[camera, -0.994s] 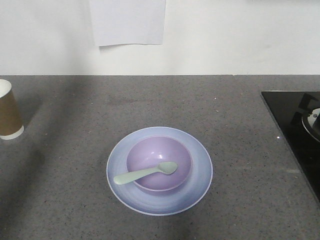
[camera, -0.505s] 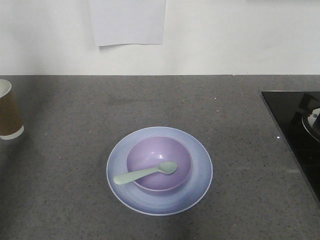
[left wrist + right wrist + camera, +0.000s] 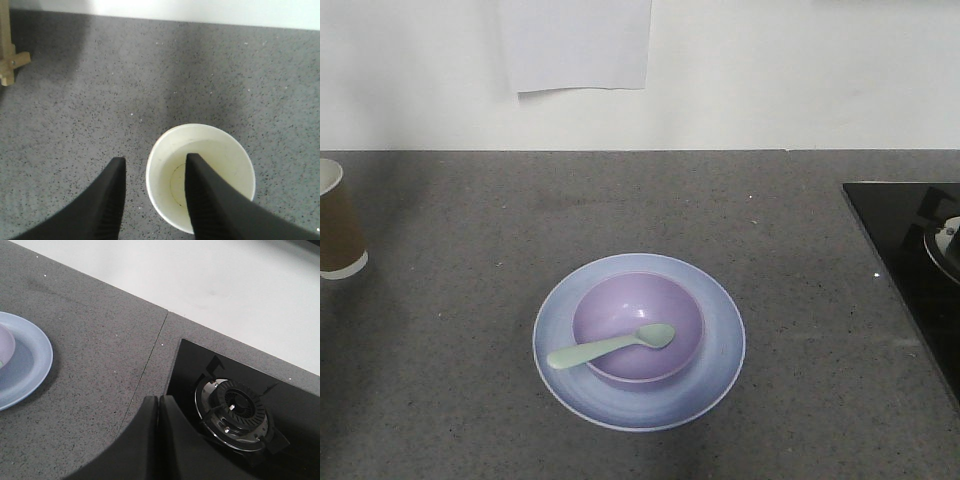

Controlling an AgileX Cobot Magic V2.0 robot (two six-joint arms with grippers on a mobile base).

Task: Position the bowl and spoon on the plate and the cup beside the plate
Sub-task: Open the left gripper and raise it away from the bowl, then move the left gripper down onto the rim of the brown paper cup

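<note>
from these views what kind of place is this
Most likely a kitchen counter: a speckled grey countertop, a black glass hob with a gas burner set into it, and tableware, a bowl on a plate.

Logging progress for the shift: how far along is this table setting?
Done: the lavender bowl sits on the pale blue plate, with the mint plastic spoon in it. In hand: nothing yet; the left gripper is still above the brown paper cup, jaws open. Left: cup beside plate.
</note>
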